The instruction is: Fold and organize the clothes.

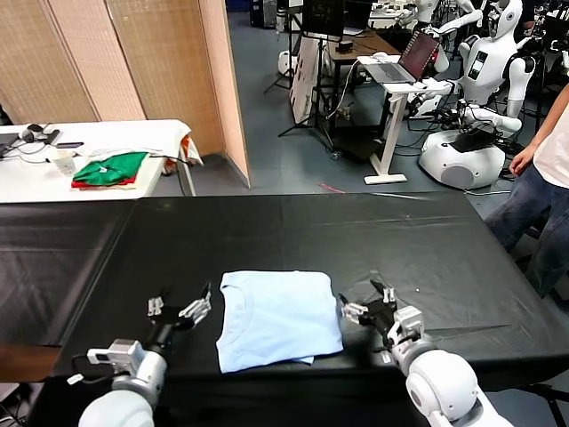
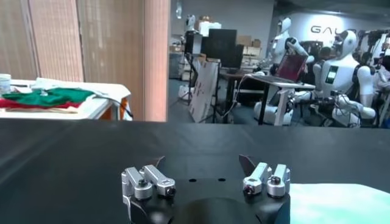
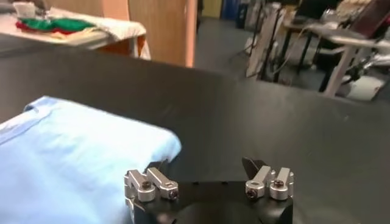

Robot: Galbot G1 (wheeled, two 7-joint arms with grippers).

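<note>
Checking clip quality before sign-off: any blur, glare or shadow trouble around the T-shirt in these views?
Head view: evenly lit, T-shirt clear on the black table, faint sheen there. Right wrist view: shirt edge soft, background blurred, right pincer sharp. Left wrist view: left pincer sharp, only a shirt corner visible.

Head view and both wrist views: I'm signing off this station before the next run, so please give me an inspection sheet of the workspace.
Surface: black table, covered with a dark sheet.
Job's things: light-blue T-shirt, folded, lying flat near the front edge.
Clutter: nothing seen on the black table.
Grippers: left gripper open, beside the shirt, holding nothing; right gripper open at the shirt's other side, holding nothing.
Cables: nothing seen on the table.
Surroundings: white side table with green-and-red garments; laptop stand; other robots; a person.
</note>
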